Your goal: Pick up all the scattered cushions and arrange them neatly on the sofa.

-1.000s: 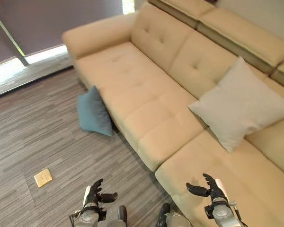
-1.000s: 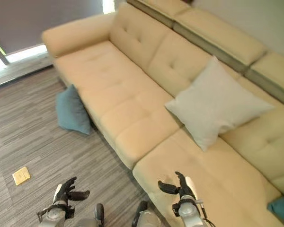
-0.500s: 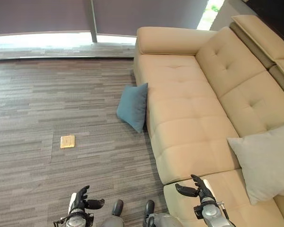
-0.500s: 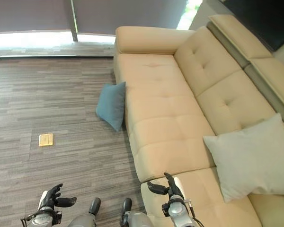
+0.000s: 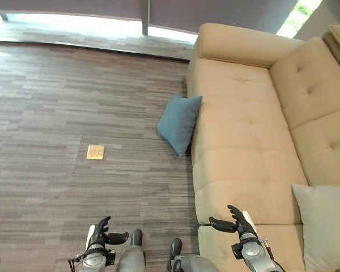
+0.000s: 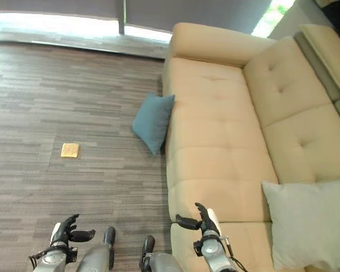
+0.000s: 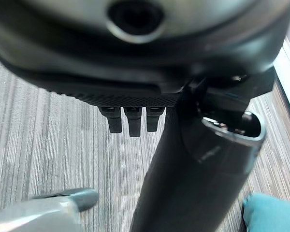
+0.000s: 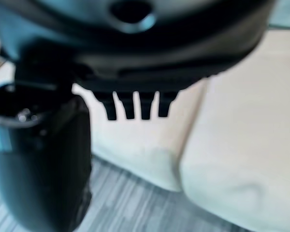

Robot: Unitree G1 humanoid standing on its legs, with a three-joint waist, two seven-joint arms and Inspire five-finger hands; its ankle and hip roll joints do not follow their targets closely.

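So the teal cushion (image 5: pixel 179 123) was the one left on the floor, sitting just left of center in the head view, propped on edge against the front of the beige sofa (image 5: pixel 243 141). It looked touching the sofa base, leaning on it rather than lying flat. A pale grey cushion (image 6: pixel 309 224) was already up on the seat at the lower right, resting against the backrest.

My guess on handling: light, squashy, fabric cover with decent friction, nothing breakable. It'll sag and fold if pinched at one corner, so I'd take it across the top edge or squeeze the middle from both faces, probably with two hands for a tidy placement.

Orientation: it stood on a lower corner, kind of diamond-ish, with its flat face pointing out toward the open floor at the left of the frame. Its long line ran from the upper corner by the seat edge down to the lower point on the carpet, roughly along the sofa front.

Left robot hand (image 5: pixel 100 236) was at the bottom left, fingers loosely spread, holding nothing. Right robot hand (image 5: pixel 236 222) was at the bottom center-right over the seat edge, also spread and empty. Both were well apart from the teal cushion. A small tan floor plate (image 5: pixel 95 151) sat on the carpet to the left.
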